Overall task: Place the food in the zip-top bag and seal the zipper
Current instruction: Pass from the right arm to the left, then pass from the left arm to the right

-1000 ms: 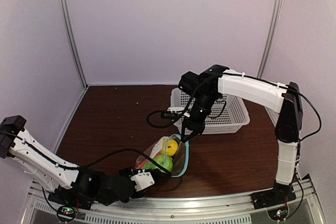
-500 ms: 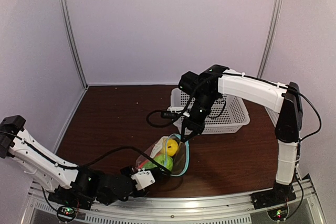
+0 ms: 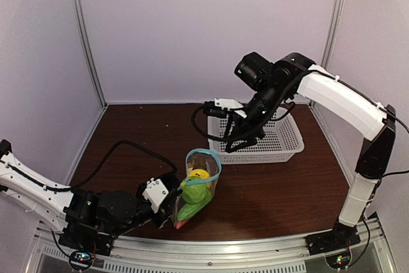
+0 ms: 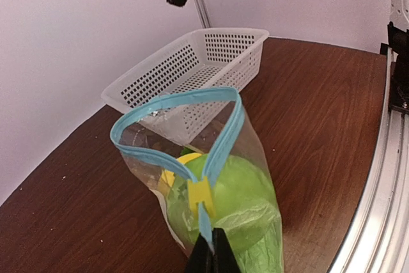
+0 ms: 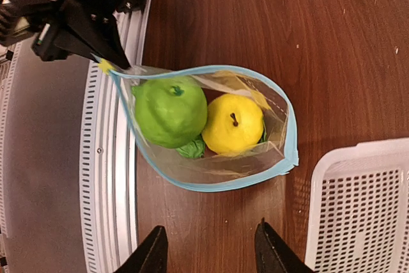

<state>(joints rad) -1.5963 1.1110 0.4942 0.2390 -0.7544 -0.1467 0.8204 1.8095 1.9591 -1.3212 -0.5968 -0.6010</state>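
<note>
The clear zip-top bag (image 3: 199,187) stands upright on the table with its mouth open. Its teal zipper strip (image 4: 227,129) forms an open loop, with a yellow slider (image 4: 200,194) at the near end. Inside lie the green apple (image 5: 169,112), the yellow fruit (image 5: 235,123) and a green leafy piece (image 5: 192,148); the rest of the food is hidden. My left gripper (image 4: 212,255) is shut on the zipper strip just below the slider, and it also shows in the top view (image 3: 172,204). My right gripper (image 5: 211,254) is open and empty, high above the bag, near the basket in the top view (image 3: 239,142).
A white perforated basket (image 3: 284,140) stands at the back right, also in the left wrist view (image 4: 192,68) and the right wrist view (image 5: 358,209). A metal rail (image 3: 211,247) runs along the table's near edge. Black cables trail from both arms.
The left gripper has raised the bag from lying to upright and shifted it slightly back. The right gripper has left the bag's mouth and risen toward the basket.
</note>
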